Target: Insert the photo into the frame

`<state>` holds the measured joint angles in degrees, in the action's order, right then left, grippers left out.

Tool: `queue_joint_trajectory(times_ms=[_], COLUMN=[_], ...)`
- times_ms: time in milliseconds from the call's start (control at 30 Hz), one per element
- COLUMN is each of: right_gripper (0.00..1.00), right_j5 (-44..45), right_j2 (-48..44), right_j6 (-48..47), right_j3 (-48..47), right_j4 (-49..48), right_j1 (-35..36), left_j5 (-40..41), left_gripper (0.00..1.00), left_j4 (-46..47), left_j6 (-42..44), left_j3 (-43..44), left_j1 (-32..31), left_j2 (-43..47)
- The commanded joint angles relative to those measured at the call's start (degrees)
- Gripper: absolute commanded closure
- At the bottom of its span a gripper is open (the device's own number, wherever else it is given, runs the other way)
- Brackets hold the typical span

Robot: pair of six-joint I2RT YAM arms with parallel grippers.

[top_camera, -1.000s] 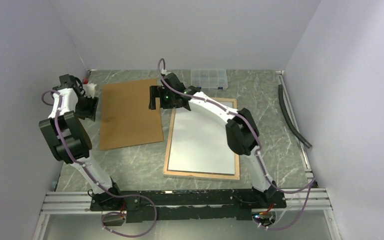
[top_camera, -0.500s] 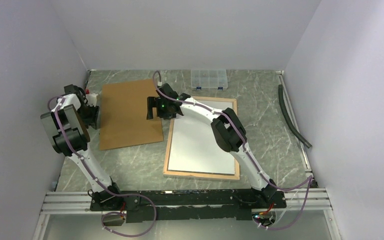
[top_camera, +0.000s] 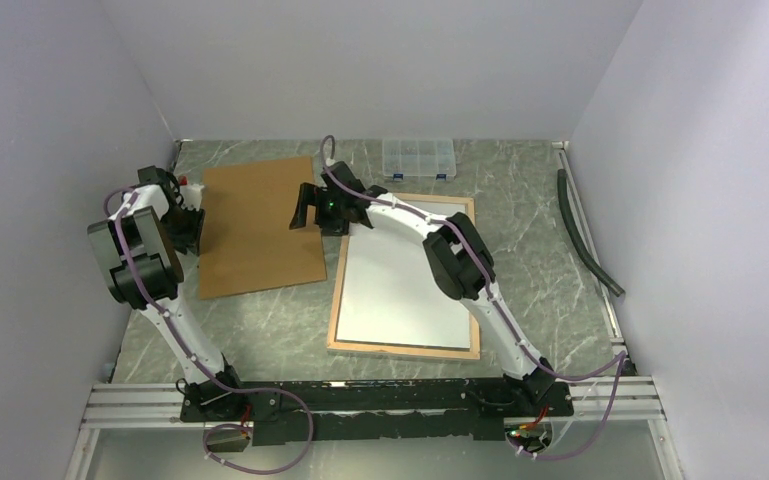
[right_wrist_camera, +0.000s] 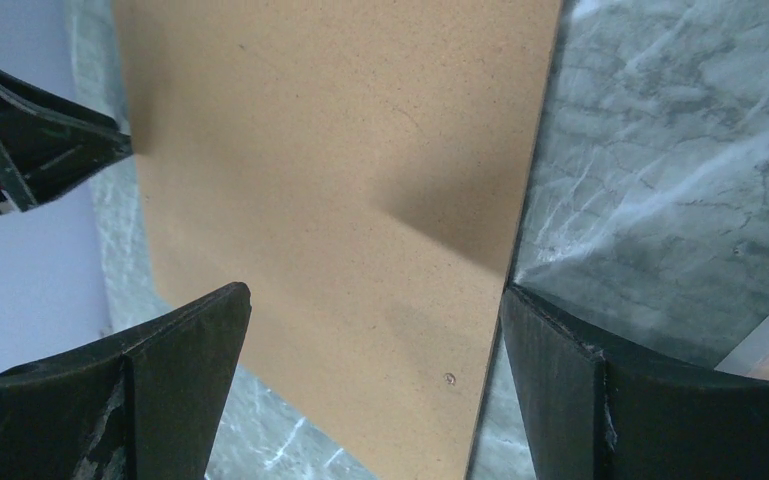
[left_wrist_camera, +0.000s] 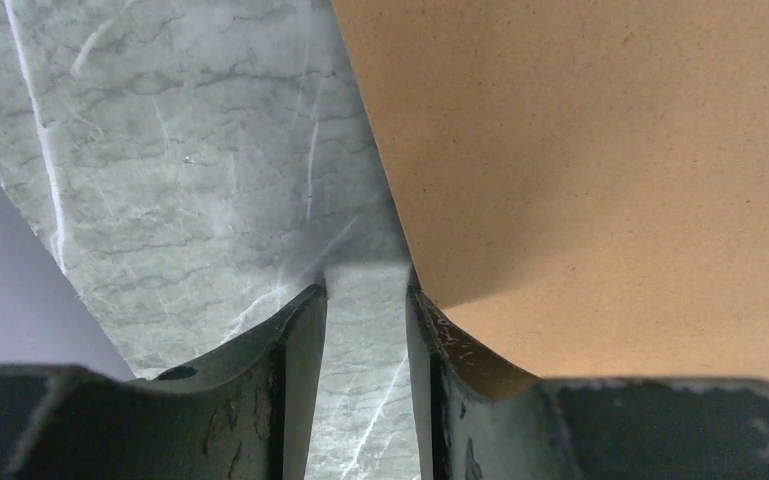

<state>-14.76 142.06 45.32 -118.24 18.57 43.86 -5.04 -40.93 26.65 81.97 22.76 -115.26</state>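
Brown board (top_camera: 260, 225) lies flat; at its 9 o'clock edge the left gripper (left_wrist_camera: 365, 290) stands with jaws slightly apart, empty. Over its 3 o'clock edge the right gripper (right_wrist_camera: 372, 300) gapes wide. Further toward 3 o'clock the frame (top_camera: 400, 349) lies flat.

Changes noted:

1. The left arm has folded in, and its elbow now sits lower and slightly farther from the left wall.
2. The left gripper (top_camera: 188, 224) has shifted slightly toward the brown backing board (top_camera: 260, 225). The board's left edge now lies against the right-hand finger (left_wrist_camera: 430, 350).
3. The left gripper's jaws have narrowed. A strip of worktop (left_wrist_camera: 365, 330) is visible between them.
4. The right arm's elbow has swung leftward.
5. The right gripper (top_camera: 305, 207) has tilted over the board's right edge, which lies just inside its right-hand finger (right_wrist_camera: 560, 380).
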Motion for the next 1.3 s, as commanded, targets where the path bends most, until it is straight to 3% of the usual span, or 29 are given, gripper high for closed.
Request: queue_joint_trajectory(times_ms=[0,267,500,733,1133,1267], right_gripper=[0.00,0.03,0.09,0.21,0.25,0.31], right_j5=[-7.4,-15.2,-17.8,-20.1,-23.0,-21.8], right_j2=[-2.4,-10.9,-22.2,-27.8,-23.6,-23.7], right_j6=[7.6,15.2,19.3,24.2,27.9,25.1], right_j3=[4.3,11.3,26.2,38.2,36.4,33.8], right_j4=[-10.7,-24.8,-36.6,-49.0,-53.0,-48.2], right_j1=[-0.2,-0.1,1.5,1.9,3.0,3.1], left_j5=[-8.7,-10.3,-11.3,-12.5,-14.2,-14.3], left_gripper=[0.59,0.61,0.61,0.61,0.61,0.61], left_j4=[-2.0,-2.6,-2.3,-2.4,-2.9,-3.4], left_j6=[-2.3,-1.4,-0.8,0.0,0.9,1.1], left_j3=[-0.6,-2.2,-3.2,-4.7,-7.5,-7.4], left_j1=[-2.2,-3.7,-4.5,-5.7,-7.4,-7.5], left_j2=[-5.2,-3.8,-2.7,-1.6,1.5,2.1])
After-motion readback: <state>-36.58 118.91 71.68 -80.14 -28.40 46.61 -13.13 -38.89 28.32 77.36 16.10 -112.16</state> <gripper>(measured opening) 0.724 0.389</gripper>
